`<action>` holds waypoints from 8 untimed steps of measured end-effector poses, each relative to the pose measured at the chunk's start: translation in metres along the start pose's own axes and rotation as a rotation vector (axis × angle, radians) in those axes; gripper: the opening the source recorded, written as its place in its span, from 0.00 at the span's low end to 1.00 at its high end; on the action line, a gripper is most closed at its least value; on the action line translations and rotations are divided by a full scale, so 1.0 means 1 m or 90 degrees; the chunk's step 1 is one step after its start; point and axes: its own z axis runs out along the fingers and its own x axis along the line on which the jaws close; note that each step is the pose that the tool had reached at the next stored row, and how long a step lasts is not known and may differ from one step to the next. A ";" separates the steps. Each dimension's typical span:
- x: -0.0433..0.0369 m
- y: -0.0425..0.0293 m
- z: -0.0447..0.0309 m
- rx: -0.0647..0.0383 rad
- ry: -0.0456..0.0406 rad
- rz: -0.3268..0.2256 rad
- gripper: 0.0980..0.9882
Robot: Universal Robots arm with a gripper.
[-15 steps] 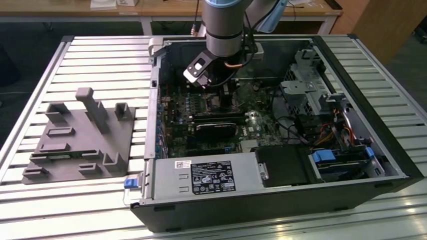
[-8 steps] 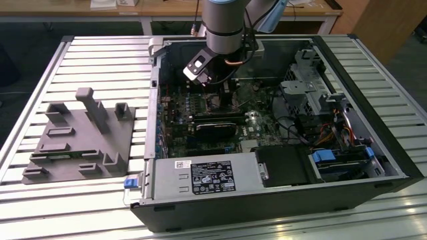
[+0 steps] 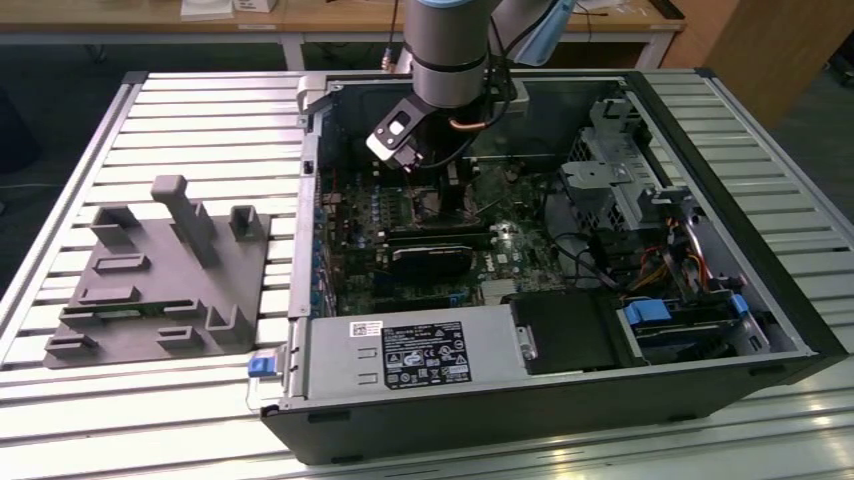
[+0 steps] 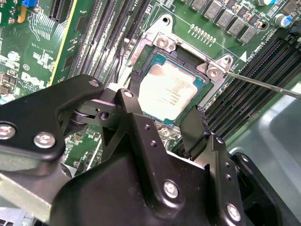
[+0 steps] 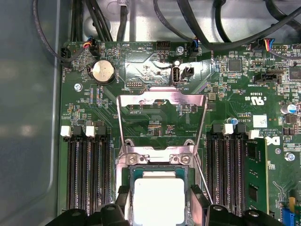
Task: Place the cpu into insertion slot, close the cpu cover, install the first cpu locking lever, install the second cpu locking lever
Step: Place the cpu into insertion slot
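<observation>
From my station I see the arm (image 3: pixel 447 40) reaching down from the upper middle of the exterior view into the open computer case (image 3: pixel 310 200); the case lies on a slatted table (image 3: pixel 200 110), and a grey moulded fixture (image 3: pixel 160 270) sits on that table at the exterior view's left, well apart from the work.

In both wrist views the gripper (image 4: pixel 163 96) is fully open, a little wider than the chip; its black fingers (image 4: pixel 194 127) stand clear of two opposite edges of the cpu (image 4: pixel 171 92), so I read it as not gripping the chip.

The cpu lies flat inside the insertion slot (image 4: pixel 183 59), silvery top upward, with the black rim showing around it.

The cpu cover (image 5: pixel 188 99) is swung open and lies back over the green motherboard (image 5: pixel 225 103), clear of the chip; I can see board through its window.

One thin locking lever (image 4: pixel 263 85) juts out from the socket corner, unlatched; banks of black memory slots (image 5: pixel 87 179) flank the socket on both sides.
</observation>
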 end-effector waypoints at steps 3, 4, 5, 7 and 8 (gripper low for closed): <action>0.0000 0.0000 0.0000 0.000 0.0000 0.000 0.49; 0.0000 0.0000 0.0000 0.000 0.0000 0.000 0.49; 0.0000 0.0000 0.0000 0.000 0.0000 0.000 0.42; 0.0000 0.0000 0.0000 0.000 0.0001 0.000 0.36; 0.0000 0.0000 0.0000 0.000 0.0000 0.000 0.29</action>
